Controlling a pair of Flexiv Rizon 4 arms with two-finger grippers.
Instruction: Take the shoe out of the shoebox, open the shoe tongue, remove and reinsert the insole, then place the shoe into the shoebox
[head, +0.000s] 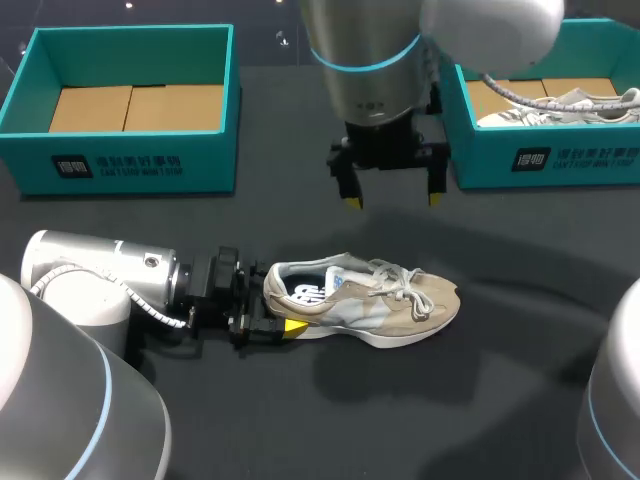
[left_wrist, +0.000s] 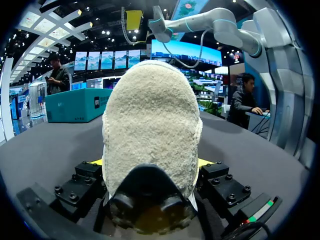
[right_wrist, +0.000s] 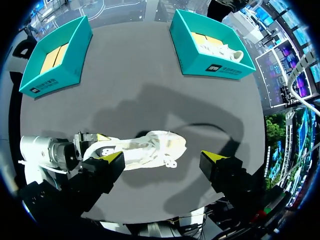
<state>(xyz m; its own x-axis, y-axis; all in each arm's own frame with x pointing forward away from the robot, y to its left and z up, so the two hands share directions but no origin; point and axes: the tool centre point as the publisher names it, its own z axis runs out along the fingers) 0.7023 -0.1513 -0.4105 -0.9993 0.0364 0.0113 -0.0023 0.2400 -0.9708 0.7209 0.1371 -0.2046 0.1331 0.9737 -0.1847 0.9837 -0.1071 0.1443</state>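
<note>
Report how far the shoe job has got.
Done: the shoe lies on the table, outside the empty shoebox. In hand: the left gripper is shut on its heel; the right gripper hangs open above. Left, it seems: the tongue, the insole, which sits inside, and the return to the box.

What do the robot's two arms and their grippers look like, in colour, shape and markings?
The left arm and right arm are thick, rounded silver-grey tubes with thin blue rings at the joints. A thin pale cable loops at the left wrist. The left gripper and right gripper are black and blocky, with yellow-tipped fingers.
</note>
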